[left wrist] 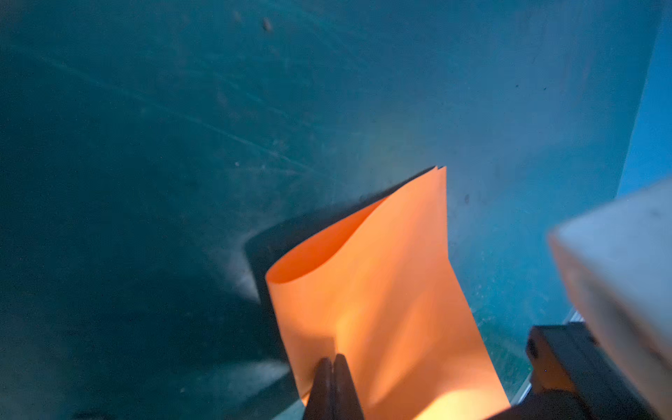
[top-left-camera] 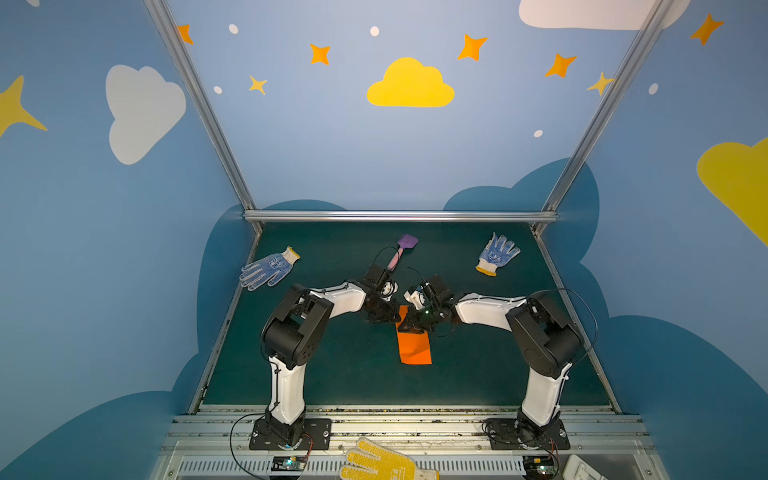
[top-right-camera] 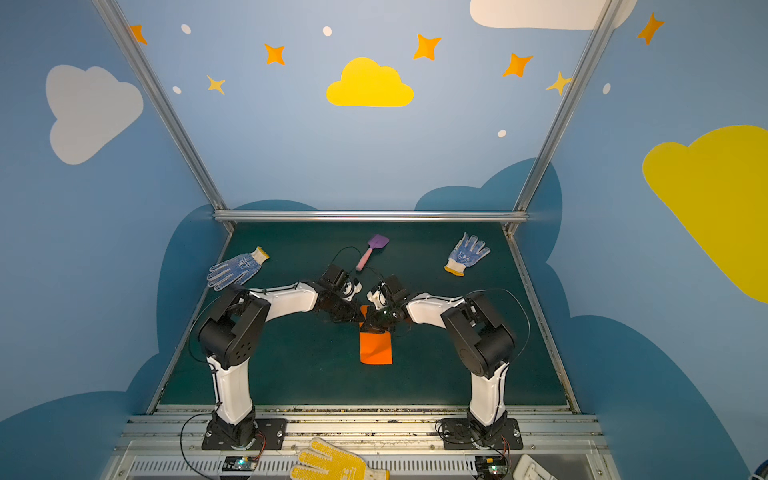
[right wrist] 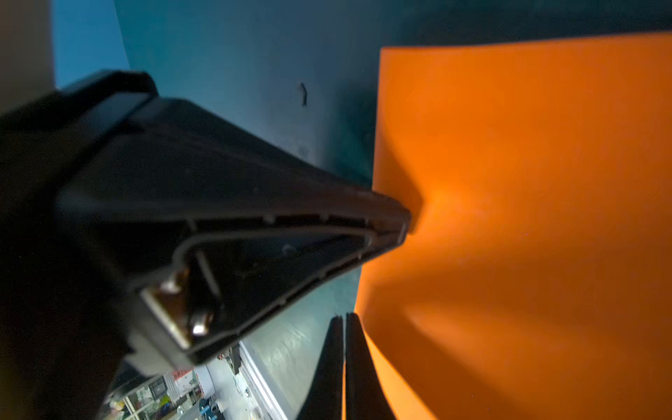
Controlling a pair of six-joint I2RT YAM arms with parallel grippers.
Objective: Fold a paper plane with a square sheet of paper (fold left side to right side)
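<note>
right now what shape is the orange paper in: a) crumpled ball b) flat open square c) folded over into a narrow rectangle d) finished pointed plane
c: the paper lies as a narrow rectangle in both top views, and the left wrist view shows two layers joined by a soft rounded bend.

**Green table is carrying paper, two gloves and a spatula**

The dark green table [top-left-camera: 332, 374] is bearing a folded orange sheet of paper [top-left-camera: 414, 349] near its middle, with the near end resting on the surface. A blue-dotted glove [top-left-camera: 268, 269] is lying at the far left edge. A second blue-dotted glove [top-left-camera: 496, 254] is lying at the far right. Between them, well apart from both, a spatula [top-left-camera: 401, 249] is lying with its purple head toward the back.
</note>
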